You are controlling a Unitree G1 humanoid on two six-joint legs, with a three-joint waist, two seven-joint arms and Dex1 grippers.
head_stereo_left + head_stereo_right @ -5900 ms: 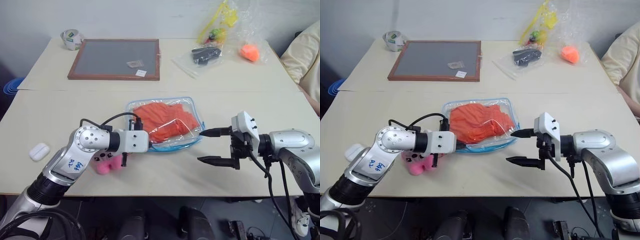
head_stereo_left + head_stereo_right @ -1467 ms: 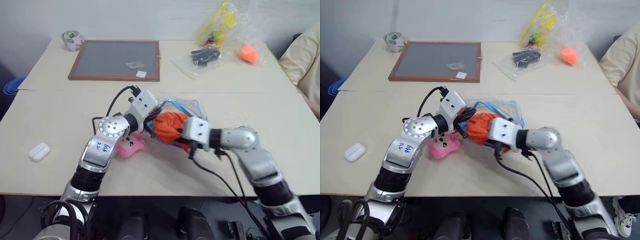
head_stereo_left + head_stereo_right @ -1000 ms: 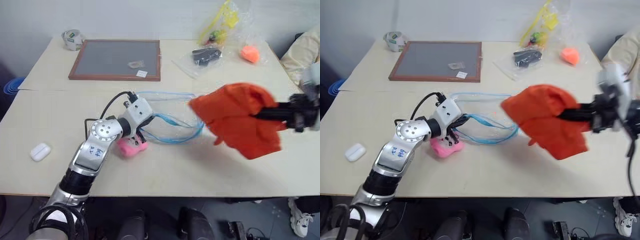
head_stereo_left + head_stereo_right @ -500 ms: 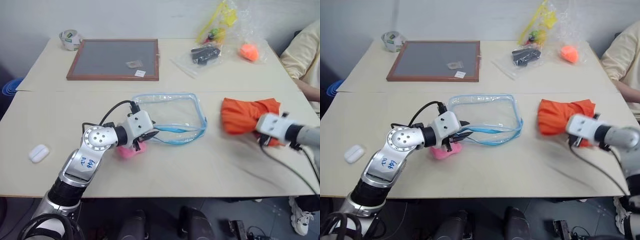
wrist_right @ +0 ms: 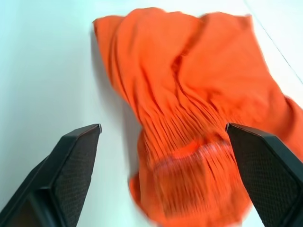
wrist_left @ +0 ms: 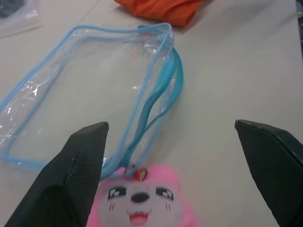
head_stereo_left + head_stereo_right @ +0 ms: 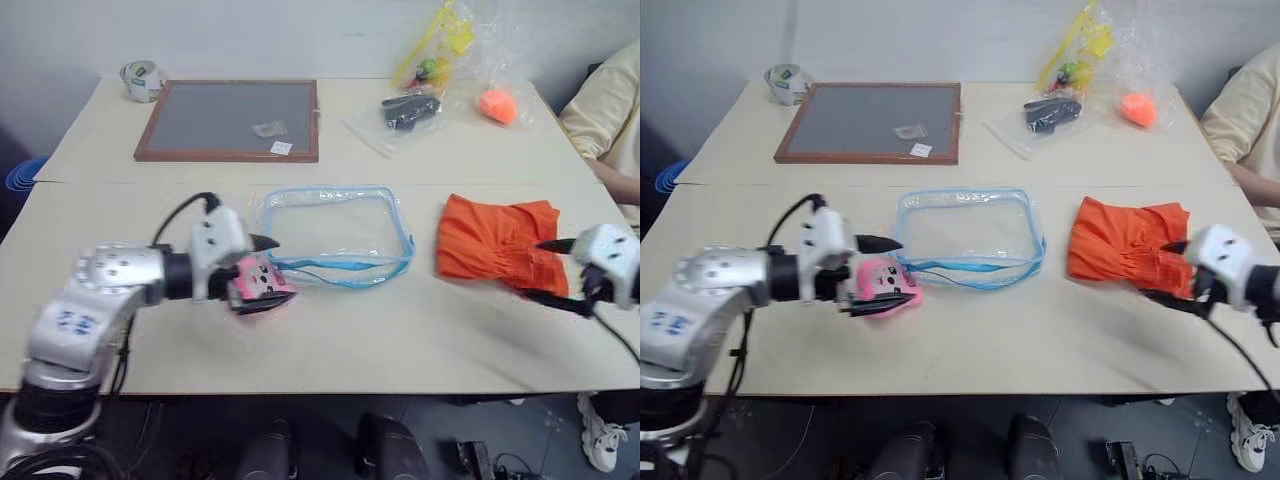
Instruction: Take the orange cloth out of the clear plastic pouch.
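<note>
table (image 7: 330, 330) | left fingers (image 6: 90, 156) spread wide, empty | right fingers (image 5: 75, 161) spread wide, empty

Bare table (image 7: 420, 330) separates the clear plastic pouch (image 7: 338, 230) from the orange cloth (image 7: 495, 245).

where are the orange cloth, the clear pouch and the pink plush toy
orange cloth (image 7: 495, 240), left eye view, middle of the folded fabric
clear plastic pouch (image 7: 335, 225), left eye view, flat transparent face inside the blue edging
pink plush toy (image 6: 142, 201), left wrist view, on its face
</note>
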